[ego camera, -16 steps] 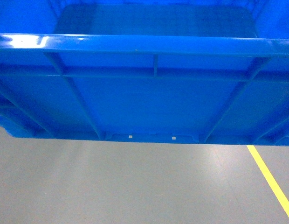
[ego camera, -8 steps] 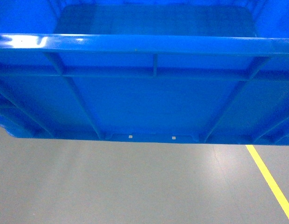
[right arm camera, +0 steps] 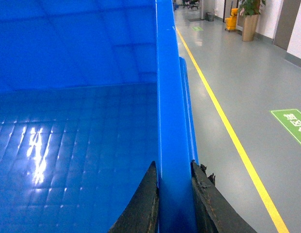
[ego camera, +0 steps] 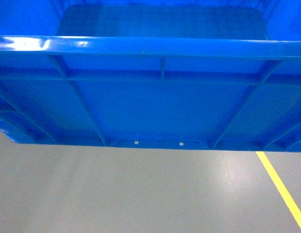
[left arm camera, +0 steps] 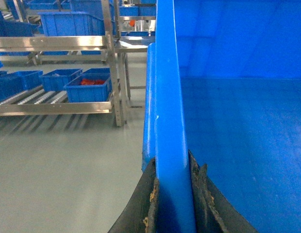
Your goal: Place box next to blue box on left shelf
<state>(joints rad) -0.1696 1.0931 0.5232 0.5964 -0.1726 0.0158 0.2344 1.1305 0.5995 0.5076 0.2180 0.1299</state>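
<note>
Left to right: left gripper [left arm camera: 173,194] pinching left rim of box [ego camera: 155,107]; box riding above floor [ego camera: 141,194], well apart from left shelf [left arm camera: 53,102]; right gripper [right arm camera: 174,191] pinching right rim. Yellow line [ego camera: 281,189] shifting slightly since earlier frames, suggesting slow carrying toward shelf.

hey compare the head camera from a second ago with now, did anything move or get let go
Almost nothing changed. The box sits at the same spot in the head view; the yellow floor line has slid very slightly left beneath it, hinting at slow base motion. Both grippers stay clamped on the box's side rims: left gripper, right gripper. Nothing was released.
</note>
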